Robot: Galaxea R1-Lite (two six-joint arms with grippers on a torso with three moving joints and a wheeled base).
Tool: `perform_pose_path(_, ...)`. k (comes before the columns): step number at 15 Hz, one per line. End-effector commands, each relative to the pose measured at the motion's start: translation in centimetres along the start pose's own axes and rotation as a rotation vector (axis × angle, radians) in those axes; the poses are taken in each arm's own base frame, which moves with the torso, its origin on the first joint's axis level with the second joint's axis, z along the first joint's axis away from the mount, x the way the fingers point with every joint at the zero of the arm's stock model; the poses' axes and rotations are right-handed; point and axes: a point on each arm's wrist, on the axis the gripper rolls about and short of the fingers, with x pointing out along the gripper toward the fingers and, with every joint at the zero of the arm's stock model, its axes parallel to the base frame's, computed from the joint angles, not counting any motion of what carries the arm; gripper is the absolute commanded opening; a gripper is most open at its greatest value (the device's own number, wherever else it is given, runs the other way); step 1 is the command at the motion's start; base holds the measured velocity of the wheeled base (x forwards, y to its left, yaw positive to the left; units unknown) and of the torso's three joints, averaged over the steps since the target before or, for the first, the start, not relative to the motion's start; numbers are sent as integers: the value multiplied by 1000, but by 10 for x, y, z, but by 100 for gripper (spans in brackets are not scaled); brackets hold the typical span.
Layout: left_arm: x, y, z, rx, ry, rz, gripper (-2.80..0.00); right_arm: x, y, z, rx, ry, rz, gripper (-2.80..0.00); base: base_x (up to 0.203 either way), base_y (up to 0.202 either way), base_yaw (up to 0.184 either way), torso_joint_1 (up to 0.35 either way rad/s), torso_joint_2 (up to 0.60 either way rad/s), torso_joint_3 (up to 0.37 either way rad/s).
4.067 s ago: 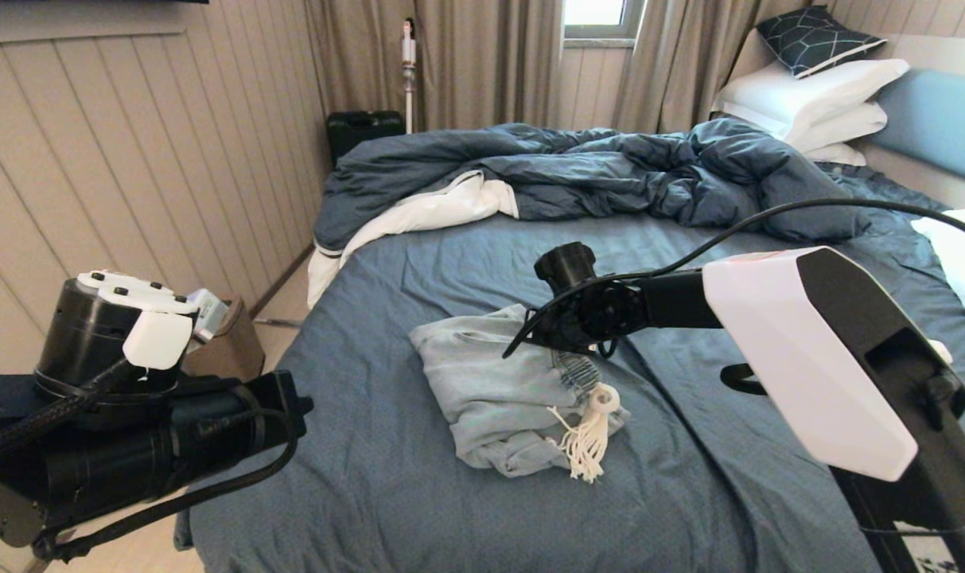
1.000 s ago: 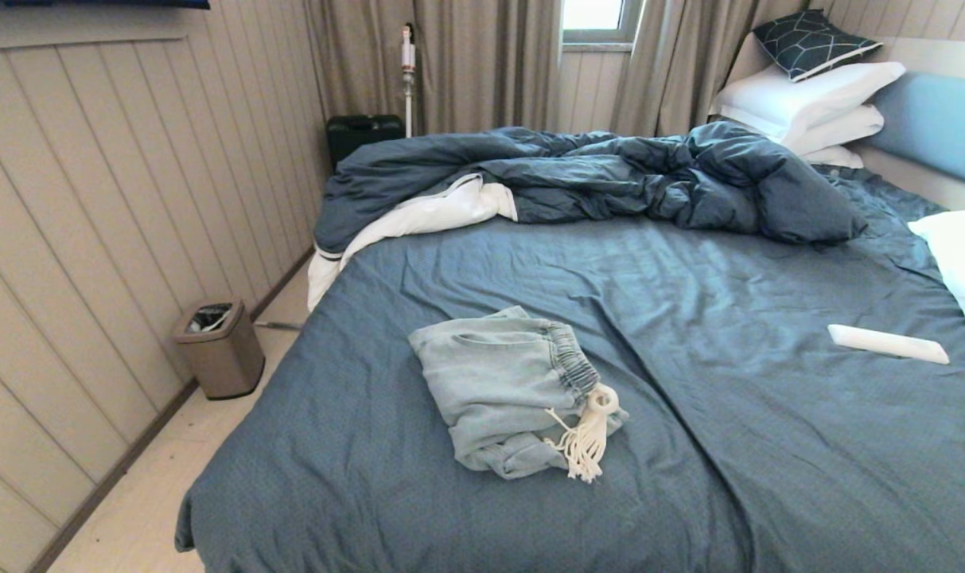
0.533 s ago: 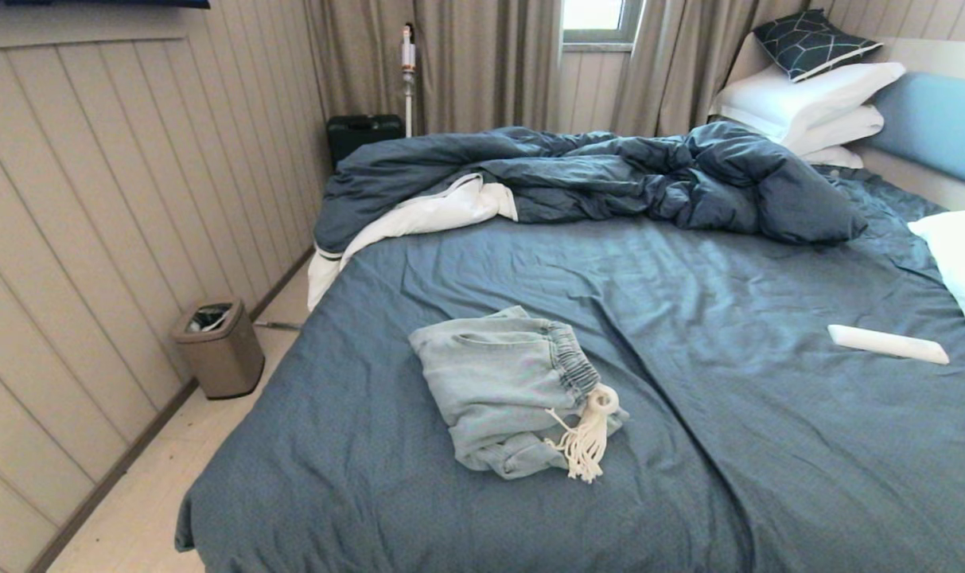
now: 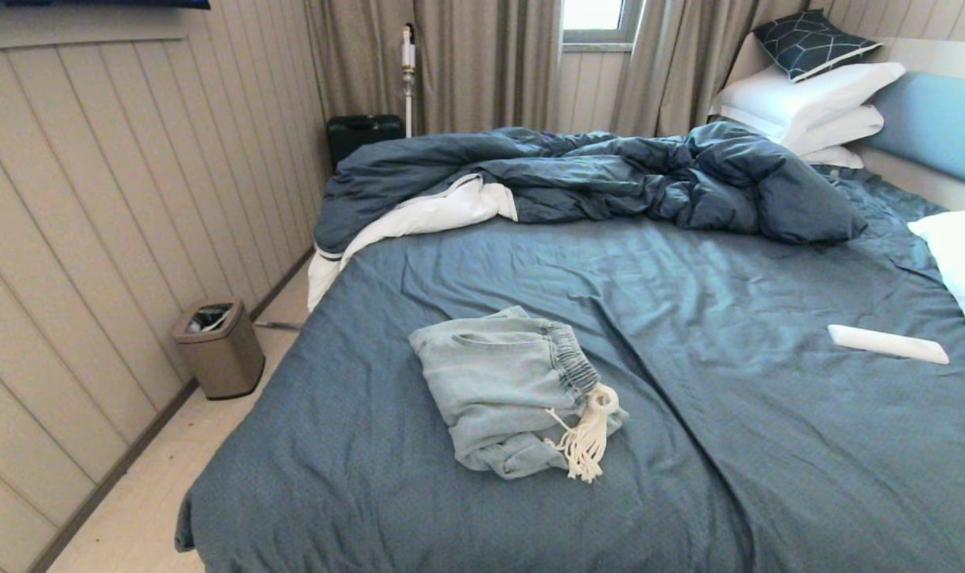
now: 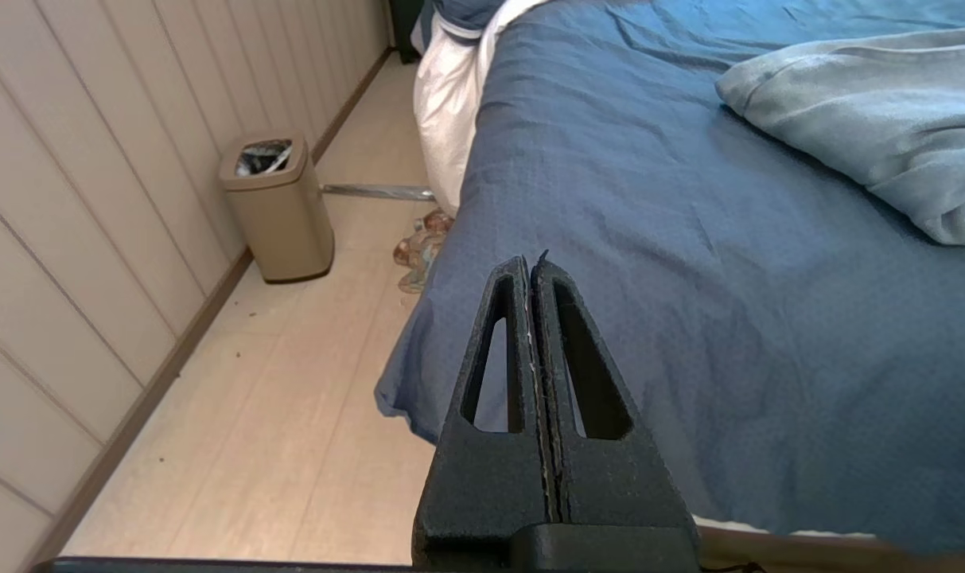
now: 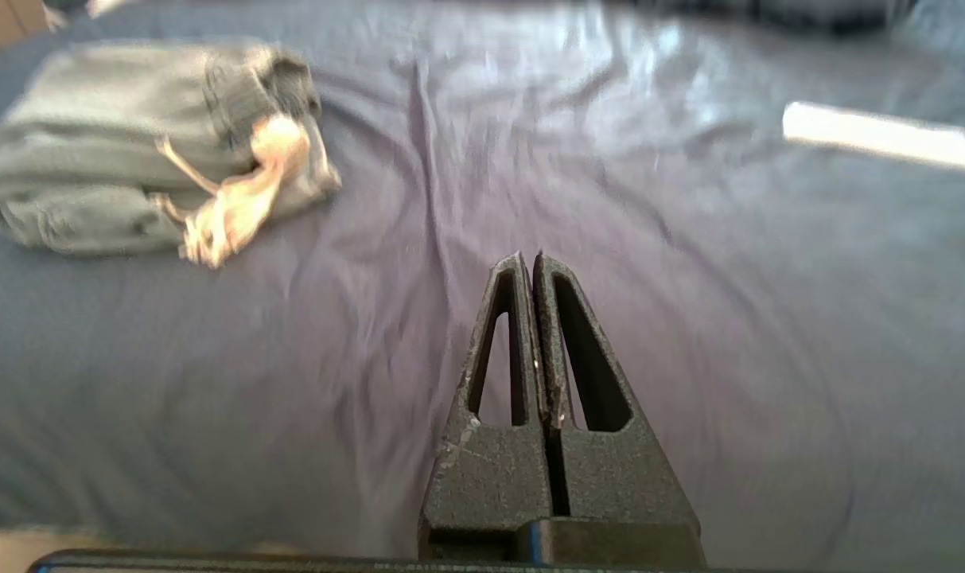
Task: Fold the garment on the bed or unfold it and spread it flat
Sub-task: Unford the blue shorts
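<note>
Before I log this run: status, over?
Left gripper, right gripper shut, empty. Denim shorts folded on bed. Nothing in the way.

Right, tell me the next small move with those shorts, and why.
Probably none: the shorts already lie folded in a compact stack on the bed, and the left gripper and right gripper are shut, empty and clear of them.

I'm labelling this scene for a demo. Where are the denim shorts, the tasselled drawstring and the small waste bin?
denim shorts (image 4: 490,382): head view, on the folded top panel.
tasselled drawstring (image 4: 587,446): head view, on the white tassel fringe.
waste bin (image 4: 221,354): head view, on its front wall, on the floor left of the bed.
</note>
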Motion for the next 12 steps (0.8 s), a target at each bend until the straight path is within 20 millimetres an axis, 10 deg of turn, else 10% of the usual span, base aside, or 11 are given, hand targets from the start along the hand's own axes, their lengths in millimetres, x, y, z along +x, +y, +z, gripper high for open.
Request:
perform_pose_path(1, 0, 0, 0, 0, 4, -1, -280, -1, 0, 11, -6, -99, -3, -280, 0, 0, 0, 0, 0, 0)
perform_pose_path(12, 0, 0, 0, -54, 0, 12, -280, -1, 0, -9, 50, 95, 3, -280, 0, 0, 0, 0, 0, 0)
